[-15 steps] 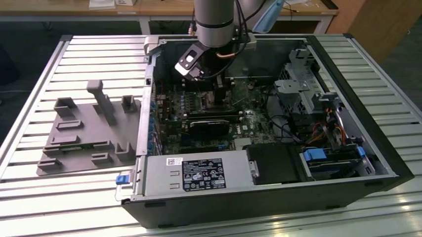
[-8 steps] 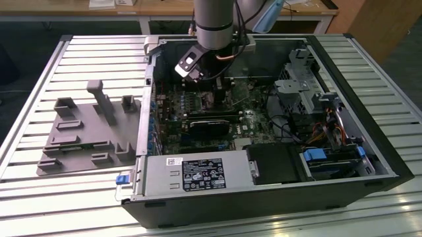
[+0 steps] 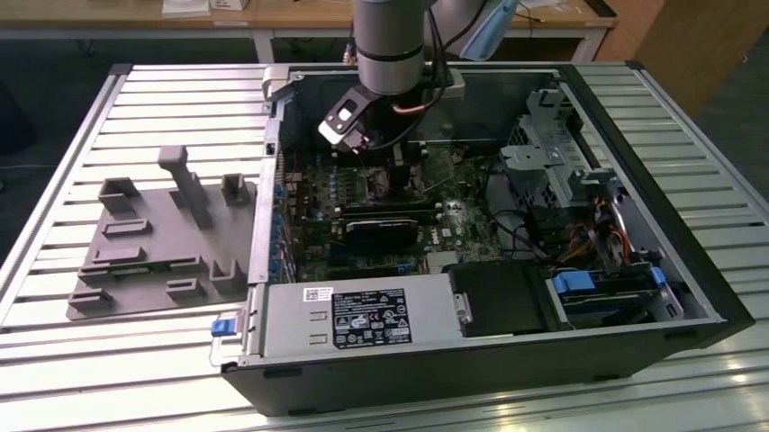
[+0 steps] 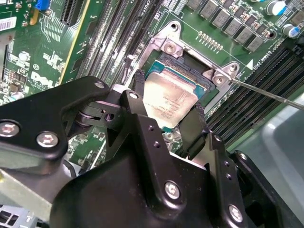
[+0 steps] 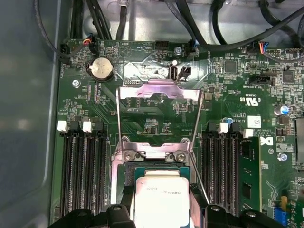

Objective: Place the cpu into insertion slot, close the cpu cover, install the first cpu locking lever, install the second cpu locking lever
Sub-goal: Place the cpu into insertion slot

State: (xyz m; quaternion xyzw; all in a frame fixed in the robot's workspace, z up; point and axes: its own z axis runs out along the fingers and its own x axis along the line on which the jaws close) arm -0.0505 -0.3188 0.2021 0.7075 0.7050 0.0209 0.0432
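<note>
Second wrist view: the claw (image 4: 167, 97) is clenched on the cpu (image 4: 164, 108), with one black finger (image 4: 137, 95) against each of two opposite edges of the chip. The cpu's silver-grey top faces the camera. The chip sits directly between the fingertips and over the insertion slot (image 4: 187, 66); the slot's dark centre is exposed just beyond the chip's far edge. Whether the cpu is fully seated in the slot cannot be determined. A thin metal rod (image 4: 266, 92) runs outward from the slot's corner, to one side of the claw.

First wrist view: the cpu cover (image 5: 159, 91) is swung open and stands beyond the fingertips, its square window showing green circuit board (image 5: 152, 118) behind it. Long black memory slots (image 5: 80, 175) run on both sides of the claw. A round coin battery (image 5: 101, 69) lies further out, past the cover.

Exterior view: the arm (image 3: 391, 45) reaches down into the open computer case (image 3: 397, 387), which rests on a slatted table (image 3: 144, 360). A grey fixture tray (image 3: 157, 243) lies well apart from the claw, outside the case.
</note>
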